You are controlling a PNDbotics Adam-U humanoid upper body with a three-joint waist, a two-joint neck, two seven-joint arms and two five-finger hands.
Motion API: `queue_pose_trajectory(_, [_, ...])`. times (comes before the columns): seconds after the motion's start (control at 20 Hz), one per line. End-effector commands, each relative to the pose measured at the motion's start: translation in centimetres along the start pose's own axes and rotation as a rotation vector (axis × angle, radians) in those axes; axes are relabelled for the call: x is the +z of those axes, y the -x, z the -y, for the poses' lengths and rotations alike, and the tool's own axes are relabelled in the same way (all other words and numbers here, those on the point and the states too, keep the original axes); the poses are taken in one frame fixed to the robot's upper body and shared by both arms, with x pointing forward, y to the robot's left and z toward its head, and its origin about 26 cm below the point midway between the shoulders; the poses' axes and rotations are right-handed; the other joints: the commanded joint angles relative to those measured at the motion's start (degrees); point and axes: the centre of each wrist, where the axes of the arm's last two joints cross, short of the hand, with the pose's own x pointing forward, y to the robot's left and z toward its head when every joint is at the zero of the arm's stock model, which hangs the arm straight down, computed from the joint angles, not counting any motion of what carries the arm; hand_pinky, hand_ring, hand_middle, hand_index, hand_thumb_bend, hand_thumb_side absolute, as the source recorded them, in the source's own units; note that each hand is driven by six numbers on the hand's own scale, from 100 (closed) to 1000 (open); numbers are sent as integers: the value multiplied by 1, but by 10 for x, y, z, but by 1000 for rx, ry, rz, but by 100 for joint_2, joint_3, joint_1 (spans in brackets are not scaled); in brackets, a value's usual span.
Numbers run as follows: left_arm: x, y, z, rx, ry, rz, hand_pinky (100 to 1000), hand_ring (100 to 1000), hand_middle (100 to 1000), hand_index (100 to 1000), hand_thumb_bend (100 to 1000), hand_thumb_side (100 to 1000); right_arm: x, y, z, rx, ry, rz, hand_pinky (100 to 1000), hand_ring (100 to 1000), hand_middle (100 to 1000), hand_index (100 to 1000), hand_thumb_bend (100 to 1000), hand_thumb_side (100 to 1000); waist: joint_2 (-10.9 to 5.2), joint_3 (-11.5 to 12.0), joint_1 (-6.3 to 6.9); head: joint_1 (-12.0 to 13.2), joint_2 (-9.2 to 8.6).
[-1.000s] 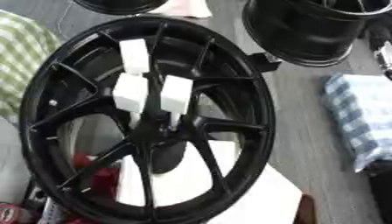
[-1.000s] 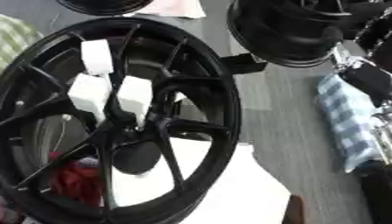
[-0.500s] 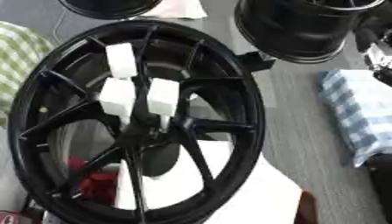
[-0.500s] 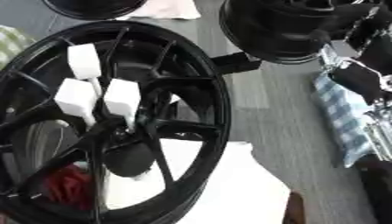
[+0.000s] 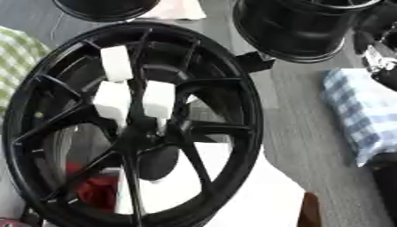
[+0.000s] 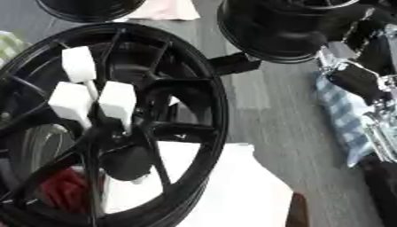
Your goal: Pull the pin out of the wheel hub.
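Observation:
A large black wheel hub [image 5: 232, 102] with thin spokes fills the left and middle of both views. Three white blocks sit on its spokes near the centre: one higher up [image 5: 116, 63] and two side by side below it [image 5: 112, 101] [image 5: 160, 99]. I cannot tell which of them is the pin. Black and silver parts of my right arm and hand [image 6: 358, 80] show at the right edge, apart from the hub, over the checked cloth. My left hand shows in no view.
A second black wheel [image 5: 298, 26] stands at the back right, a third [image 5: 105, 9] at the back left. A blue checked cloth [image 5: 360, 113] lies right, a green checked one [image 5: 15, 57] left. A white sheet [image 5: 260, 195] and something red [image 5: 91, 191] lie under the hub.
The whole picture has slid left and slightly down, so the camera has moved. My right arm now shows further into the right eye view.

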Motion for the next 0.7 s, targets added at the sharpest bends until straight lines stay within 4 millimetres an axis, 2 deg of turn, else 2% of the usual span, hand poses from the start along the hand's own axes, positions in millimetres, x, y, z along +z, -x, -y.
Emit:
queue_pose_trajectory(0.05, [6,-4,-30,-140,177,-24,856,772,698,817,100,613,-9,-10,2,16,-31,39,627,638,528,682,359,172,-125,-60,-4,86,-92])
queue_pose_trajectory(0.1, [7,-4,-35,-160,211,-29,857,774,700,817,100,609,-10,-10,1,11,-37,41,627,638,528,682,359,172,-127,-98,-15,122,-97])
queue_pose_trajectory(0.2, [4,-5,-40,-173,266,-19,863,772,698,817,100,678,-11,-11,0,5,-46,43,628,638,528,682,358,172,-132,-155,-19,174,-103])
queue_pose_trajectory(0.3, [-3,-7,-44,-166,301,3,866,771,697,817,100,699,-12,-11,-1,0,-55,45,628,638,528,682,357,173,-137,-199,-13,214,-117])
queue_pose_trajectory(0.7, [-36,-16,-66,-129,289,19,869,767,695,821,100,683,-13,-11,-3,-6,-76,41,627,638,528,682,352,176,-136,-274,-5,266,-145])
